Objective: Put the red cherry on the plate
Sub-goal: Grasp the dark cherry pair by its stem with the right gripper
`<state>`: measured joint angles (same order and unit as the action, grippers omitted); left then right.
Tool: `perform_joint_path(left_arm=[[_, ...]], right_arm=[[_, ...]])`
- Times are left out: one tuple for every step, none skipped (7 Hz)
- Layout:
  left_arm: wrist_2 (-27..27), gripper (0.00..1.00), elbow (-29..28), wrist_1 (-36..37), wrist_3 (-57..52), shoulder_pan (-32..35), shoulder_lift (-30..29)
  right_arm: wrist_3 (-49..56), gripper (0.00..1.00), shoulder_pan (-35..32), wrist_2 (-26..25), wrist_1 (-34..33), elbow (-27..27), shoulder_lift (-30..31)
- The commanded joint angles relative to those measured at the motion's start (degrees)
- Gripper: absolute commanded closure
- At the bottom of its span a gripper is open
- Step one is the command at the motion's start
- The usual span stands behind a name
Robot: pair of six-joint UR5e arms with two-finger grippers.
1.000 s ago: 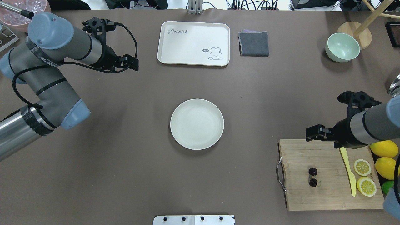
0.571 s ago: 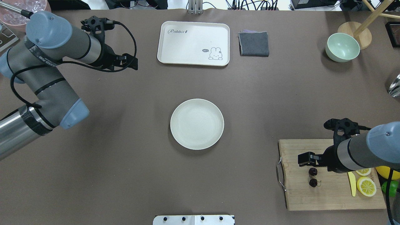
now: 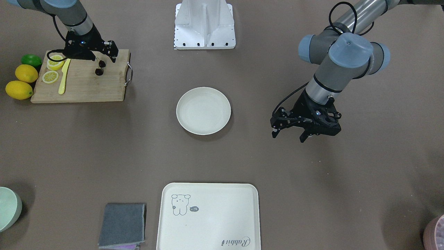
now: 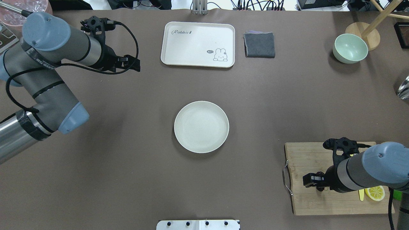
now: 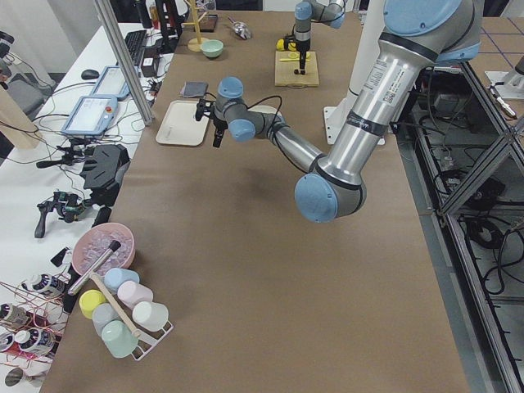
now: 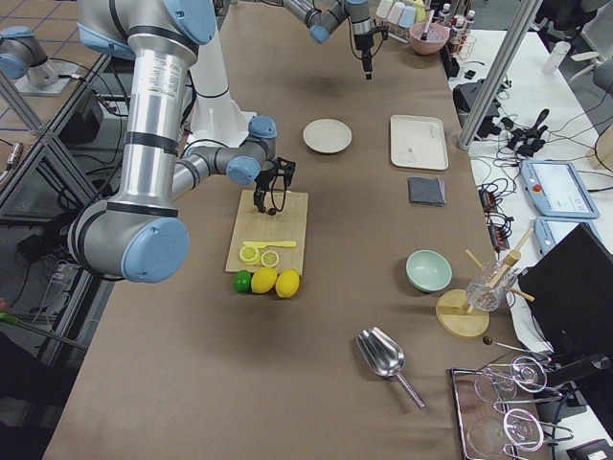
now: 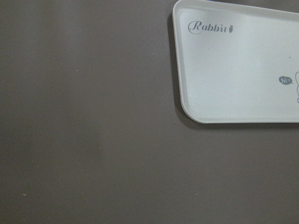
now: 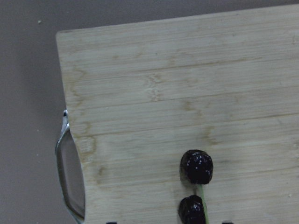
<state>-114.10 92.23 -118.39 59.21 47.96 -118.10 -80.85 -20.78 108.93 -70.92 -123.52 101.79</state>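
Observation:
The red cherry (image 8: 196, 166) is a dark maroon pair joined by thin stems, lying on the wooden cutting board (image 8: 154, 93); it also shows as the cherry (image 3: 100, 68) in the front view. My right gripper (image 3: 102, 58) hangs open just above the pair and holds nothing. In the overhead view the right gripper (image 4: 314, 184) covers the cherries. The round cream plate (image 4: 201, 126) sits empty at mid-table, well to the left of the board. My left gripper (image 3: 289, 134) is open and empty, above bare table near the tray's corner.
The cutting board (image 4: 306, 199) also carries lemon slices (image 3: 50, 76) and a yellow knife (image 3: 62, 81), with whole lemons (image 3: 20, 89) and a lime (image 3: 31, 59) beside it. A rabbit tray (image 4: 198, 44), a grey cloth (image 4: 259, 44) and a mint bowl (image 4: 350, 48) stand at the far side.
My right arm has swung from the board's far edge toward the near edge and now hangs over the cherries. The left arm has shifted only slightly.

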Motion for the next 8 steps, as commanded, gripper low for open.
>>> perform_joint_path(left_arm=[[0.02,0.02,0.23,0.0,0.2,-0.06,0.06],[0.1,0.02,0.32,0.0,0.29,-0.06,0.06],[0.11,0.02,0.32,-0.08,0.29,-0.15,0.15],[0.11,0.02,0.32,-0.09,0.29,-0.32,0.15],[0.11,0.02,0.32,-0.09,0.29,-0.32,0.06],[0.11,0.02,0.32,-0.09,0.29,-0.32,0.06],[0.11,0.02,0.32,-0.09,0.29,-0.32,0.06],[0.11,0.02,0.32,-0.09,0.29,-0.32,0.06]], right_arm=[[-0.01,0.25,0.13,-0.39,-0.1,0.65,0.07],[-0.01,0.26,0.13,-0.39,-0.1,0.74,0.07],[-0.01,0.33,-0.13,-0.47,-0.1,0.65,0.07],[-0.01,0.5,-0.13,-0.74,-0.1,0.65,0.07],[-0.01,0.74,-0.13,-0.83,-0.1,0.65,0.25],[0.08,0.96,-0.13,-0.91,-0.1,0.74,0.6],[0.16,1.0,-0.13,-1.09,-0.1,0.65,0.95],[0.17,1.0,-0.22,-1.09,-0.1,0.65,0.87]])
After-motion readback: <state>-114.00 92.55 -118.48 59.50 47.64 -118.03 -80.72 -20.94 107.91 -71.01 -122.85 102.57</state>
